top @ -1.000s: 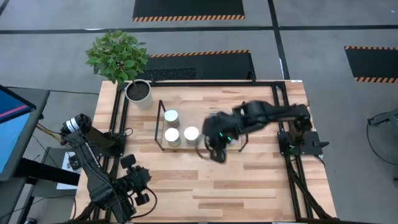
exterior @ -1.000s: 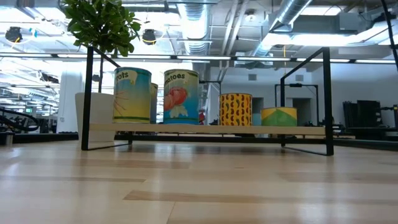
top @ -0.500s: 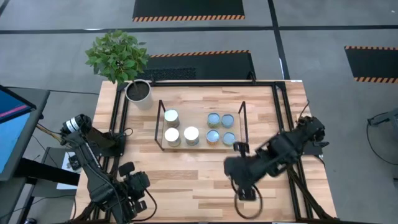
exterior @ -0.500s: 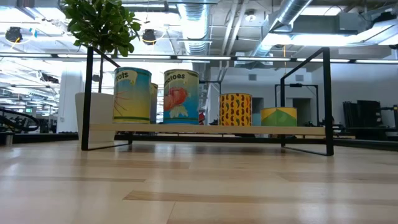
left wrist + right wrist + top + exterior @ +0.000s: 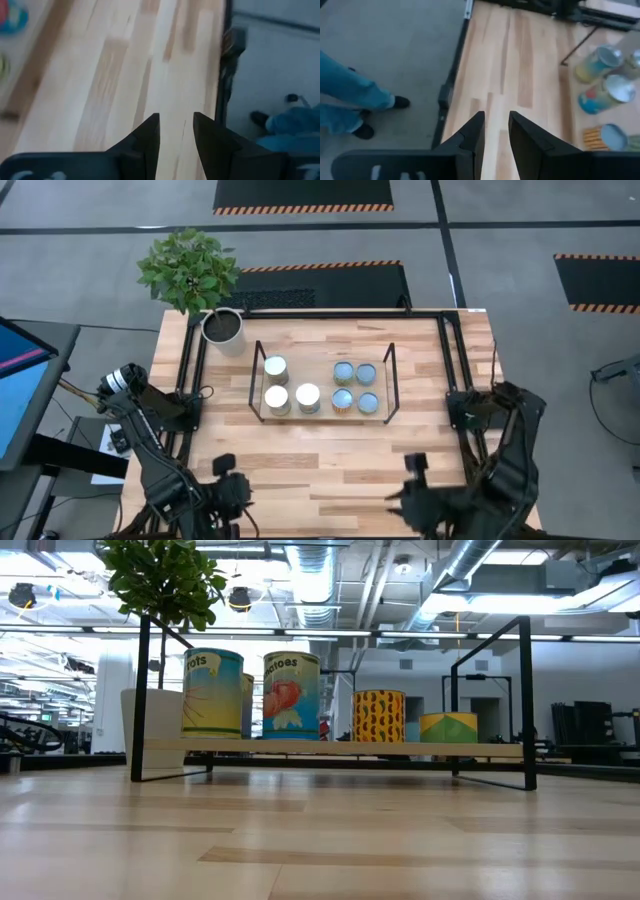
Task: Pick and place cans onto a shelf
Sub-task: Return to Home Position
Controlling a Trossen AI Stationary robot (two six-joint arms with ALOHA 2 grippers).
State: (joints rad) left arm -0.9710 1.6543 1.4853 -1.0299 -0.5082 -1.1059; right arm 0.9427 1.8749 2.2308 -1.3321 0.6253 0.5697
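Seven cans stand on the shelf; left gripper at 7 o'clock, right gripper at 5 o'clock, both slightly spread, empty.

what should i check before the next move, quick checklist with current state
1. All seven cans on the shelf: ok. Three silver tops at the left end, four blue tops at the right.
2. Cans upright: ok in the low view, for the ones it shows.
3. No can left on the table: ok, none seen off the shelf.
4. Left hand empty: ok. Fingers slightly apart, only tabletop between them, at the near table edge.
5. Right hand empty: ok. Narrow gap, nothing in it, also at the near edge.
6. Person clear of the arms: cannot tell. Blue-trousered legs stand beside the table.
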